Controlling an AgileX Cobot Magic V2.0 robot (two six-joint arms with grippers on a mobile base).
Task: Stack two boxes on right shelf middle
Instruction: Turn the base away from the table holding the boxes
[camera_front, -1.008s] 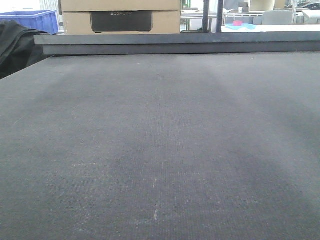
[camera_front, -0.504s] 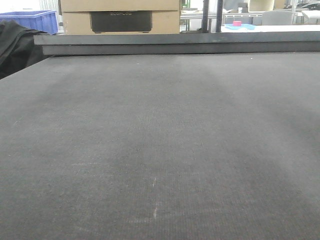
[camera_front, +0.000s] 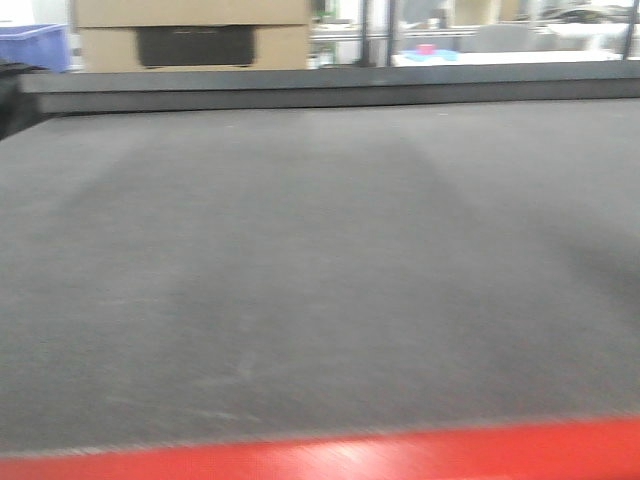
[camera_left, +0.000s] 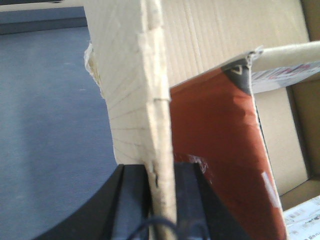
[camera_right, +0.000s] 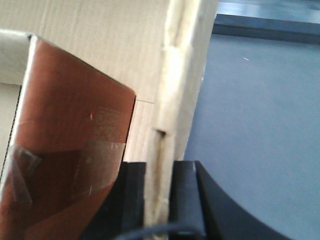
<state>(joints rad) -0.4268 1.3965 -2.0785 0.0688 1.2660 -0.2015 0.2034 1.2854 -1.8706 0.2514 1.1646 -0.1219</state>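
My left gripper (camera_left: 161, 172) is shut on the upright wall of a brown cardboard box (camera_left: 130, 75), one jaw on each side of the wall's edge. My right gripper (camera_right: 159, 170) is shut the same way on a cardboard box wall (camera_right: 175, 75). Both wrist views show the box's open inside, with a reddish-brown taped flap in the left view (camera_left: 215, 140) and in the right view (camera_right: 70, 125). The held box and both grippers are out of the front view. Another cardboard carton (camera_front: 190, 30) with a dark panel stands far back left. The steel shelf is out of view.
A broad grey felt-covered table (camera_front: 320, 250) fills the front view, with its red front edge (camera_front: 400, 455) along the bottom. A raised dark ledge (camera_front: 330, 88) runs along its far side. A blue bin (camera_front: 35, 45) sits far left, and a pink item (camera_front: 425, 49) far back.
The front view has shifted: the red table edge has come into view at the bottom, and the far carton and bin have slid left. The picture is now blurred.
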